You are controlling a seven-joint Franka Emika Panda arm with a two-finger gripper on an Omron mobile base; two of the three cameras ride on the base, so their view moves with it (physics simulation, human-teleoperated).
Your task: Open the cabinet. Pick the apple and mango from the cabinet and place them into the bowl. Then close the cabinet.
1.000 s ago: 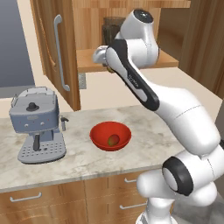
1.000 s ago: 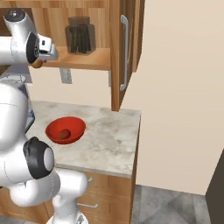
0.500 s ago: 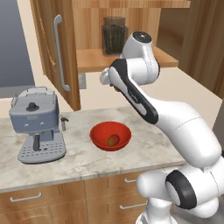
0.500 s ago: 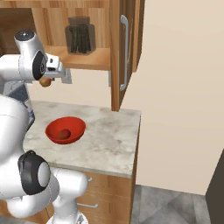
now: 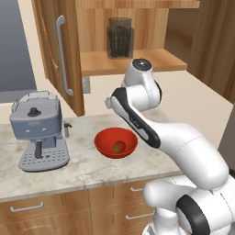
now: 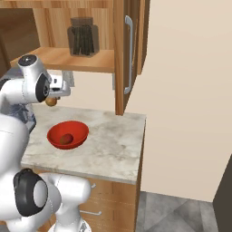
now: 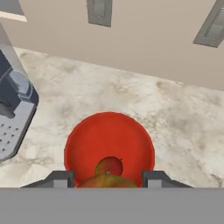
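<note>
The pale marbled counter (image 5: 87,170) ran under the cabinet (image 5: 59,55), whose doors stood open, with the bowl (image 5: 115,142) as the landmark throughout. In the left base view the bowl sat on the counter to the right of the grey coffee machine (image 5: 39,131) and below the cabinet shelf, where a dark jar (image 5: 120,37) stood; one fruit — the apple (image 5: 119,147), I judged — already lay inside it, right of the bowl's centre. In the right base view the gripper (image 6: 53,100) hung above the bowl's left rim and carried a small orange-brown fruit, the mango (image 6: 51,102), well clear of the bowl (image 6: 68,134) below. In the hand view the camera looked straight down into the bowl (image 7: 87,140): the apple (image 7: 109,166) rested near its lower edge, and the mango (image 7: 107,180) sat between the two finger tips, the jaws closed about it at a middling width. By my judgement the mango would be light, firm but bruisable, with a smooth skin that could slip — best held across its narrow middle, as it appeared to be. Its long axis seemed to run across the gap between the fingers, roughly level, though too little of it showed to be sure. The bowl, rigid and glossy, lay mouth upward.
</note>
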